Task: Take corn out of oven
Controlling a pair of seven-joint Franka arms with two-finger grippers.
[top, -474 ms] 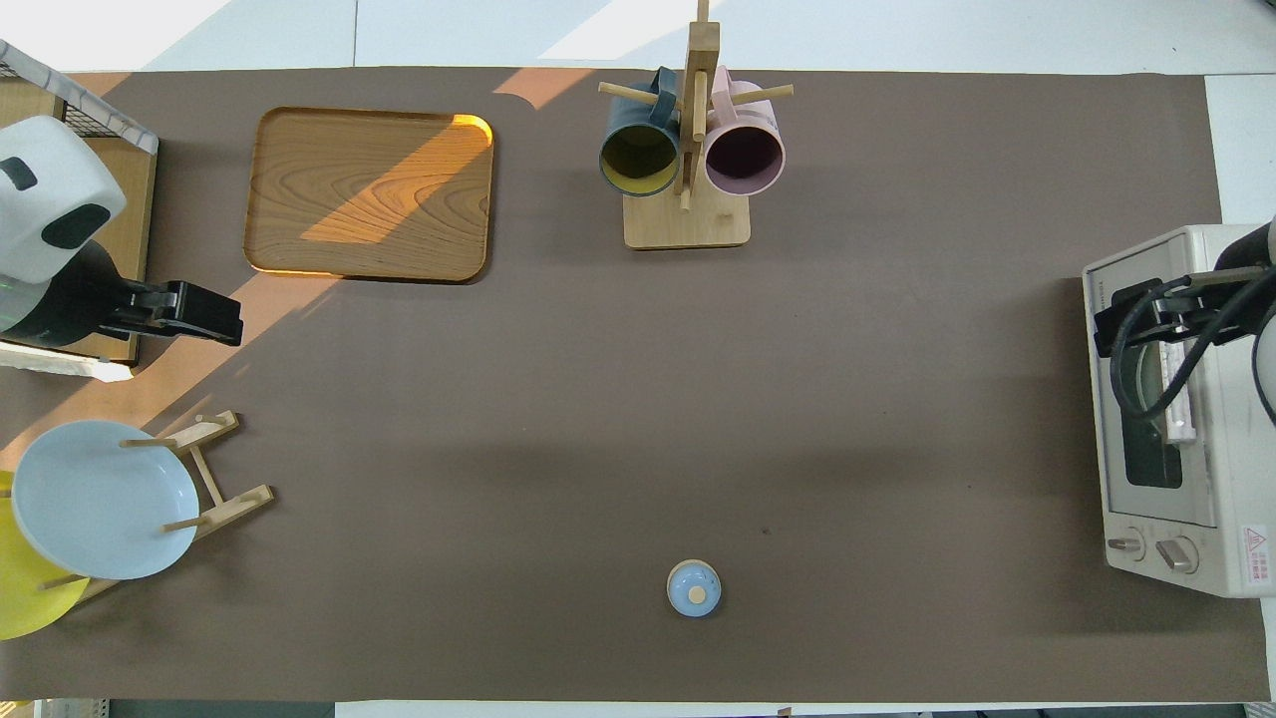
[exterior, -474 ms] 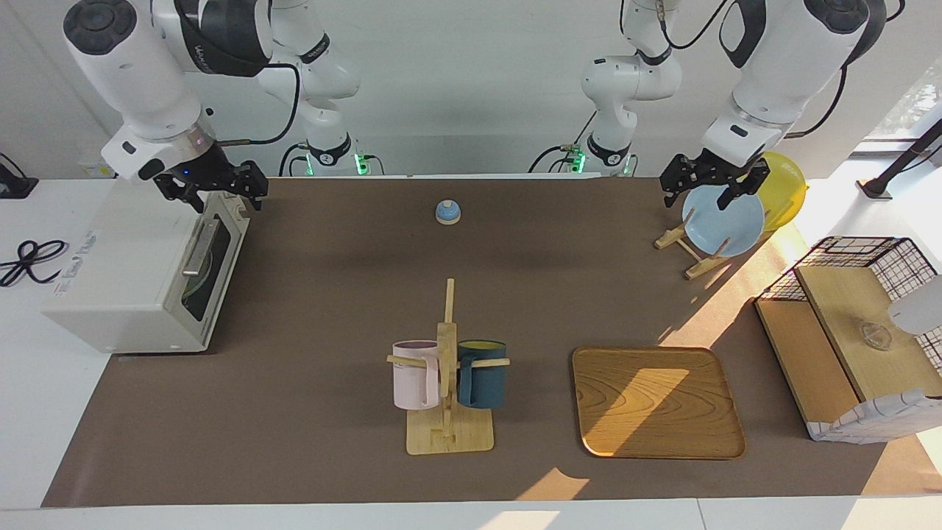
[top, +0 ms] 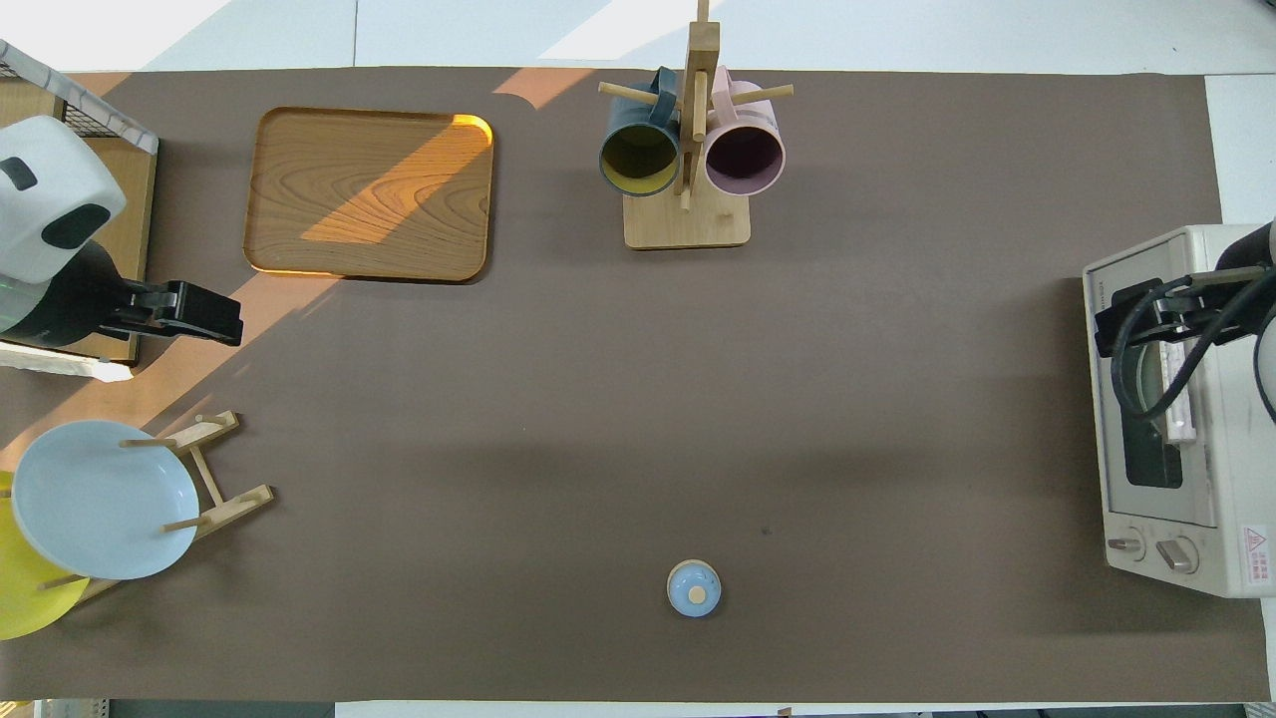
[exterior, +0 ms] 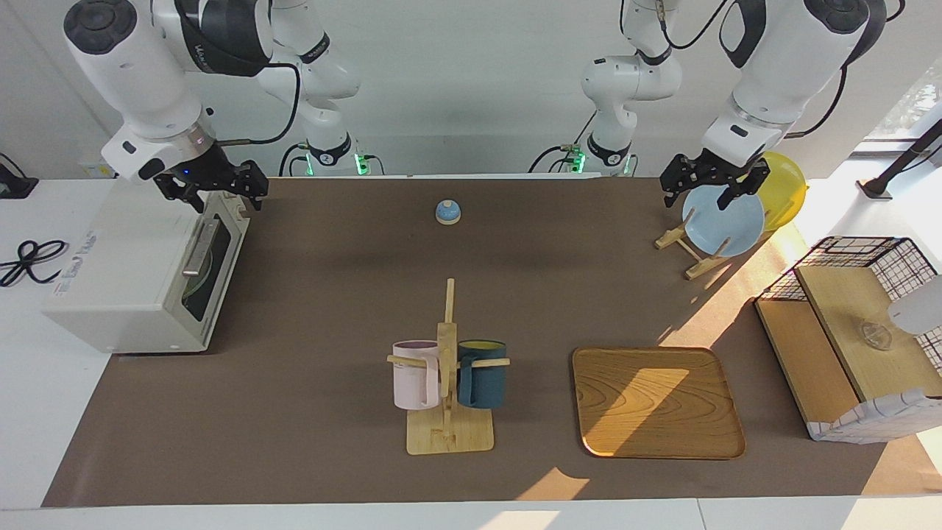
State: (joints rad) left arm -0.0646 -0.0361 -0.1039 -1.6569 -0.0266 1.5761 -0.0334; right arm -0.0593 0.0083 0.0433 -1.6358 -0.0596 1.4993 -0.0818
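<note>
Opening step in hand, by my judgement: the right gripper is hovering over the oven at its top front edge, just above the silver handle, fingers spread and holding nothing, and the door is sitting shut. The next move calls for lowering onto the handle and swinging the door down. The corn is not showing in either view, presumably inside, so its long axis and pointing cannot be told; the left gripper is waiting over the gap between the plate rack and the wooden tray, fingers apart.
</note>
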